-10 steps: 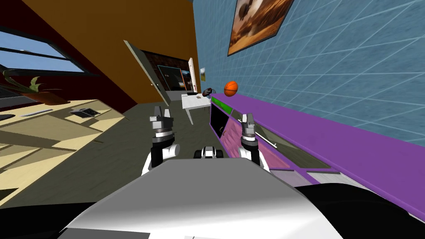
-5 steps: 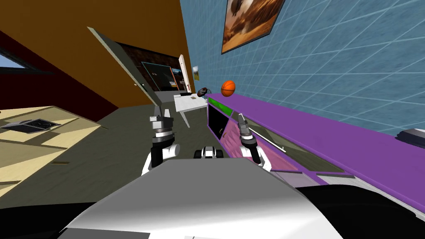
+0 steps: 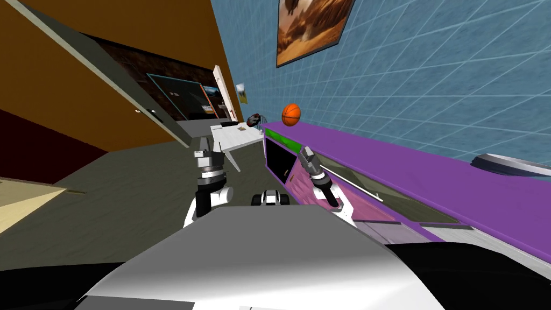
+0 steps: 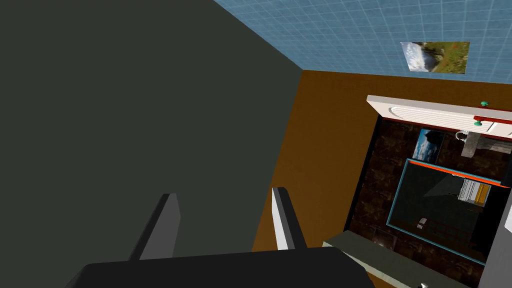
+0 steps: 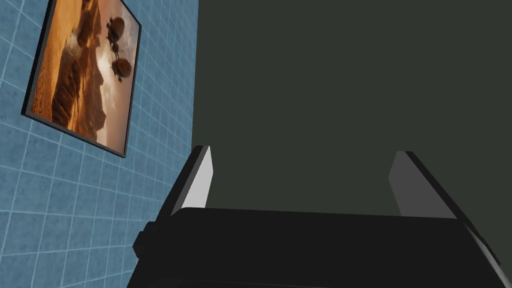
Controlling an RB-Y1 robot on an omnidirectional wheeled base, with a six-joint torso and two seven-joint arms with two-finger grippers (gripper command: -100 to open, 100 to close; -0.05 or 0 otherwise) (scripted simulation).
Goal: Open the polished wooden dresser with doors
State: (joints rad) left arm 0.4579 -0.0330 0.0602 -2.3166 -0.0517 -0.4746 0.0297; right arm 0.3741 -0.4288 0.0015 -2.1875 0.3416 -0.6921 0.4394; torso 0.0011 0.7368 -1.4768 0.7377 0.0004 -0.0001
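While right claw [image 3: 304, 154] and left claw [image 3: 209, 144] gape, the dresser [image 3: 430, 177] runs along the wall [image 3: 441, 80].

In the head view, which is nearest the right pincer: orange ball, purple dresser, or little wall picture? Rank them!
1. Purple dresser, beside the right pincer.
2. Orange ball, on the dresser's far end.
3. Little wall picture, beyond the ball.
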